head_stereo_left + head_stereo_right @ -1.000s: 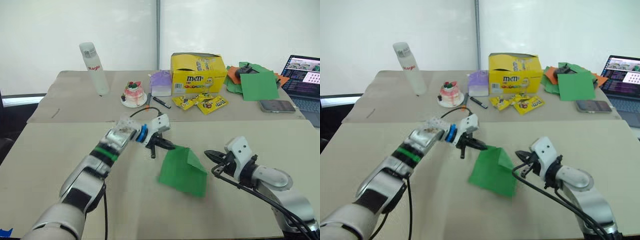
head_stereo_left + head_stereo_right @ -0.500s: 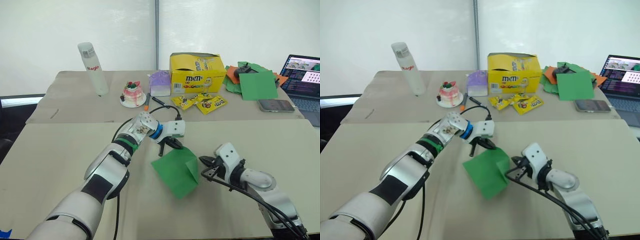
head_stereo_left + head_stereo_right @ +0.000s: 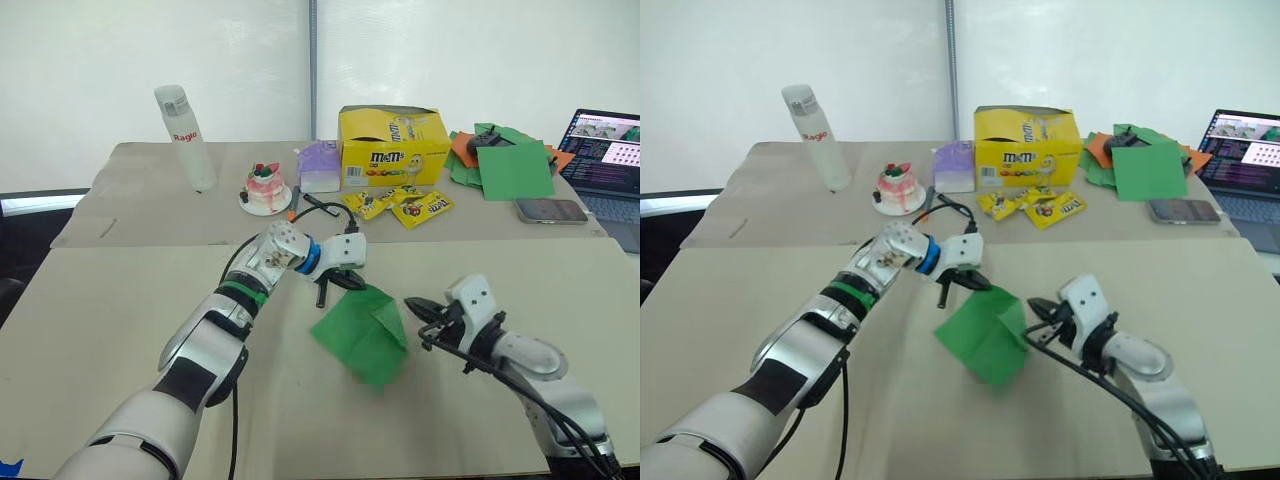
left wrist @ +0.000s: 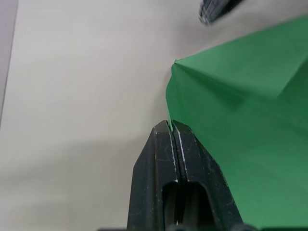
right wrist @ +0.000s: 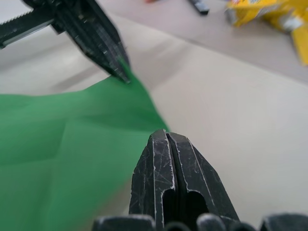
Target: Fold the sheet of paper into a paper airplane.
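Lifted sheet of paper (image 3: 362, 333) hangs clamped in left tool (image 3: 347, 282); right tool (image 3: 415, 305), seemingly closed, beside it.

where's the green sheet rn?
The sheet of paper is on the near table, centre of the head views, pinched at its far corner by the left gripper, with the right gripper just off its right edge.

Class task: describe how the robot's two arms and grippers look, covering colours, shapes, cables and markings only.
Both arms have silver-grey shells with black joint sections and loose black cables. The left arm carries a green band and a blue ring before a white wrist block. Each gripper, left gripper and right gripper, ends in two slim black fingers.
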`<control>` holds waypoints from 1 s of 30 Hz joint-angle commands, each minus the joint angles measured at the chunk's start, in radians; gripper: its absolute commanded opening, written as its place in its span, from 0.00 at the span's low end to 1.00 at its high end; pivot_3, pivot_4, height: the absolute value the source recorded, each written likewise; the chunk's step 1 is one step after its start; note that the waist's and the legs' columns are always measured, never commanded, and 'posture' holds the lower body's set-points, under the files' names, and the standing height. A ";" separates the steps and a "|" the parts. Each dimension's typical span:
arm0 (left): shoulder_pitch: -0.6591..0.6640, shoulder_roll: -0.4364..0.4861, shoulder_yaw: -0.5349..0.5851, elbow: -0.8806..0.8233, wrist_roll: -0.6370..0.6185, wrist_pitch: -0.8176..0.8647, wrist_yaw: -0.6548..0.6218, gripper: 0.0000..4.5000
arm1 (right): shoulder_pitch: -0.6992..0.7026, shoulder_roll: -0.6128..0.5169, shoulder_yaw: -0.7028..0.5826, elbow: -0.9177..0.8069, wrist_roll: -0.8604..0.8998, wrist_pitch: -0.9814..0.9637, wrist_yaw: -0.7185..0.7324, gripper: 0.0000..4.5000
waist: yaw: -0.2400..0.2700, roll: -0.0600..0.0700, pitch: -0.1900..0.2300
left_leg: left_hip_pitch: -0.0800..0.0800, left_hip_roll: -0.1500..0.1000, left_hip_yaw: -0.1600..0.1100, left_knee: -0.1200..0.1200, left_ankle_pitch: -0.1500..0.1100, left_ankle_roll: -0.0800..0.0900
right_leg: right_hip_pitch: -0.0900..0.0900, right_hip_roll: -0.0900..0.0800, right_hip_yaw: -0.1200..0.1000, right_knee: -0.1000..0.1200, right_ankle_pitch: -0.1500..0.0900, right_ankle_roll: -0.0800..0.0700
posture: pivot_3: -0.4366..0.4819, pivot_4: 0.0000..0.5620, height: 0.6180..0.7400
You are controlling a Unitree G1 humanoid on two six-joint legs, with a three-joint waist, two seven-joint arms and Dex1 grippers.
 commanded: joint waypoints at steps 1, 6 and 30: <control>-0.030 0.014 0.026 -0.039 -0.004 0.025 -0.002 0.00 | -0.028 -0.017 -0.026 -0.027 0.008 -0.023 0.005 0.00 | -0.001 0.000 0.000 | 0.000 0.000 0.000 0.000 0.000 0.000 | 0.000 0.000 0.000 0.000 0.000 0.000 | 0.48 0.27 1.00; -0.024 0.002 0.027 -0.040 0.000 0.045 0.012 0.00 | -0.027 -0.013 0.038 -0.024 0.002 -0.018 0.035 0.00 | -0.001 0.000 0.000 | 0.000 0.000 0.000 0.001 0.000 0.000 | 0.000 0.000 0.000 0.000 0.000 0.000 | 0.48 0.27 1.00; 0.208 0.019 -0.042 -0.420 0.053 0.225 0.059 0.00 | 0.000 -0.001 0.157 0.043 -0.116 0.005 -0.019 0.00 | -0.001 0.001 -0.001 | 0.001 0.000 0.000 0.002 0.000 0.000 | 0.000 0.000 0.000 0.001 0.000 0.000 | 0.48 0.27 1.00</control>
